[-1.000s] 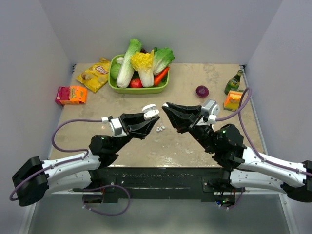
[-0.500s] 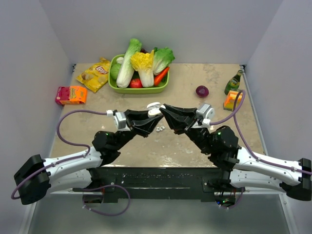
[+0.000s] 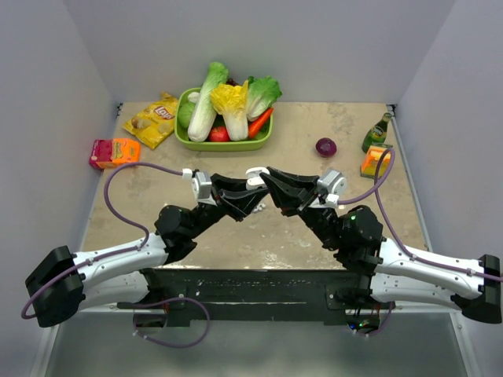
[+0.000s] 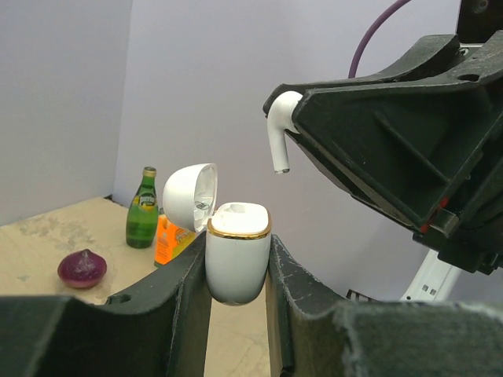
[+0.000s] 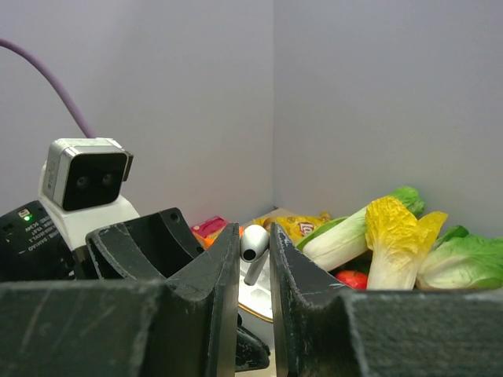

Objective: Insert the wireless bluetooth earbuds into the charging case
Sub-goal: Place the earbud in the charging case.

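Left gripper (image 4: 238,265): is pinching the charging case (image 4: 237,255) by its sides, in the air over the middle of the table (image 3: 314,228).
Right gripper (image 5: 254,250): is pressing together on the head of one earbud (image 4: 277,133) at its fingertips.
Case attitude: is standing upright, long axis vertical, mouth facing up; the lid (image 4: 191,196) is hanging open, tipped back to the left in the left wrist view.
Earbud attitude: long axis near vertical, stem pointing down toward the case, head uppermost.
Gap: the stem tip is hovering above and to the right of the gold rim (image 4: 238,233), apart from it.
Progress: early by the look of it. The lid is open and one earbud is lifted, but none is showing as seated.
Remaining: lining up and lowering this earbud, then the second one, which is not showing clearly in any view.
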`<state>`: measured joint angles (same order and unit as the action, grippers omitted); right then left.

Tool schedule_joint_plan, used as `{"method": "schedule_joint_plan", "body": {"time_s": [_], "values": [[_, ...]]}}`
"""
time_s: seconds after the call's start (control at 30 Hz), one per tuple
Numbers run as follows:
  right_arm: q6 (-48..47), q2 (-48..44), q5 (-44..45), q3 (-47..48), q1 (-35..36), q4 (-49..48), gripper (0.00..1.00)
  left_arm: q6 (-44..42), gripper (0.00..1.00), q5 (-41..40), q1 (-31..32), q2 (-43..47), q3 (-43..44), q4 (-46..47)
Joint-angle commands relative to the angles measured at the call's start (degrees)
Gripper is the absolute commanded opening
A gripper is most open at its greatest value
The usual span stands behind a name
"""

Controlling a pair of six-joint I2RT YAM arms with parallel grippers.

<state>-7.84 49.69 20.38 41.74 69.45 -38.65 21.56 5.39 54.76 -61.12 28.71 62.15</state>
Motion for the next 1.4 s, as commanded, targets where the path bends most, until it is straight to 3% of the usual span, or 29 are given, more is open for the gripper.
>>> {"method": "schedule_joint_plan", "body": {"time_s": [0.0, 1.37], "values": [[-2.4, -1.0, 3.0, -0.3, 0.3, -2.9, 0.0, 2.1, 0.0, 1.4, -0.4, 0.0, 2.5, 2.4], [0.3, -0.5, 4.1, -2.4, 0.3, 2.6, 0.0, 1.2, 0.0, 1.1, -0.6, 1.5, 2.0, 4.8]]}}
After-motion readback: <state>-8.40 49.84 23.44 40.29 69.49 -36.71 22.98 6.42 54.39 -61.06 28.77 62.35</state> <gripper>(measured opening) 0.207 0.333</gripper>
